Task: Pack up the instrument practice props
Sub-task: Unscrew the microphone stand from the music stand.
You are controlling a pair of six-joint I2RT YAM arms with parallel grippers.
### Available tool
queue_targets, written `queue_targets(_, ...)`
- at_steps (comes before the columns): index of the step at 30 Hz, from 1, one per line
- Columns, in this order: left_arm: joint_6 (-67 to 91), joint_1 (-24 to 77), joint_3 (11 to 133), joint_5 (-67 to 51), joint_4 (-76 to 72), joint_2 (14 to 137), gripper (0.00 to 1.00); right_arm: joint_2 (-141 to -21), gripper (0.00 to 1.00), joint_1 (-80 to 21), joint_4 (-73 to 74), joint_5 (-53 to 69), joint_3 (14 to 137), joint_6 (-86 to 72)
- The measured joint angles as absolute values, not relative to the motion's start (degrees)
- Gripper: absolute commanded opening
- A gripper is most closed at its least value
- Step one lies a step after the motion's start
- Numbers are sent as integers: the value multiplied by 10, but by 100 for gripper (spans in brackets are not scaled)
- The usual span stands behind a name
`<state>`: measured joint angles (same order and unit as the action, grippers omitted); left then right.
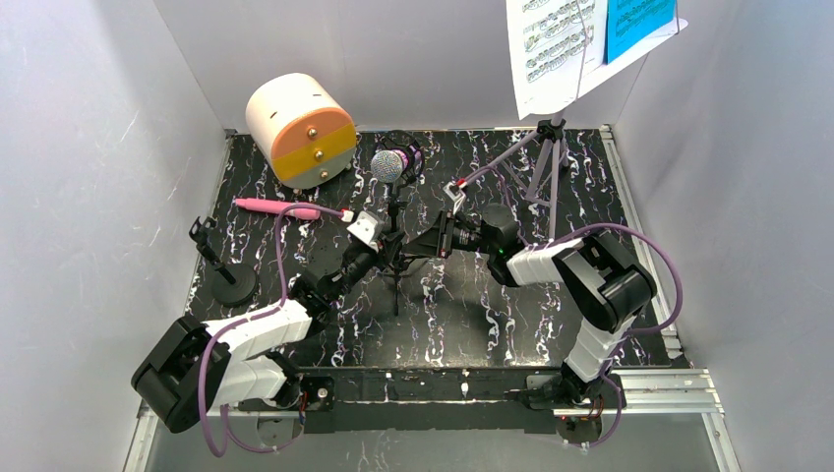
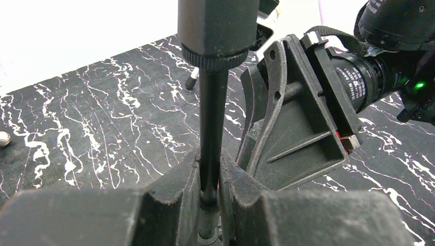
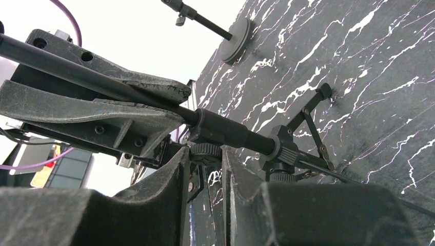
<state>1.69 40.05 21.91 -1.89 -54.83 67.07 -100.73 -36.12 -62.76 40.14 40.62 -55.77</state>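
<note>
left gripper [image 2: 210, 171]: clenched on the black pole of the mic tripod [image 2: 213, 118], low on the shaft, seen in the left wrist view
right gripper [image 3: 206, 165]: comes in from 3 o'clock; jaws narrow on either side of the tripod's knurled knob [image 3: 206, 151]; cannot tell if they pinch it
mic tripod: upright at table centre, legs splayed toward 6 o'clock
purple microphone [image 1: 388, 165]: on top of that tripod, silver head up, just 12 o'clock of centre
pink recorder [image 1: 278, 207]: lying flat at 10 o'clock, apart from both arms
round-base stand [image 1: 232, 283]: at 9 o'clock, standing alone
lilac music rack [image 1: 544, 167]: at 1 o'clock, on its tripod legs
white page [image 1: 551, 54], blue page [image 1: 637, 25]: on the rack, side by side
cream box [image 1: 300, 128]: at 11 o'clock, orange-grey face toward centre
table [image 1: 472, 324]: black marbled top
</note>
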Motion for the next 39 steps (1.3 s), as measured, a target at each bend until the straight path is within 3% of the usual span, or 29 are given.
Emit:
queue_targets(9, 17, 400, 219, -15, -548, 671, 0, -1000, 1, -360, -547, 435, 442, -477)
queue_targets(19, 17, 400, 219, -12, -548, 671, 0, -950, 1, -371, -368, 429, 491, -225)
queue_targets(27, 16, 397, 219, -3, -548, 671, 0, -894, 1, -428, -284, 325, 491, 64)
queue_targets(39, 15, 395, 219, 9, -548, 671, 0, -856, 1, -543, -339, 106, 419, 507)
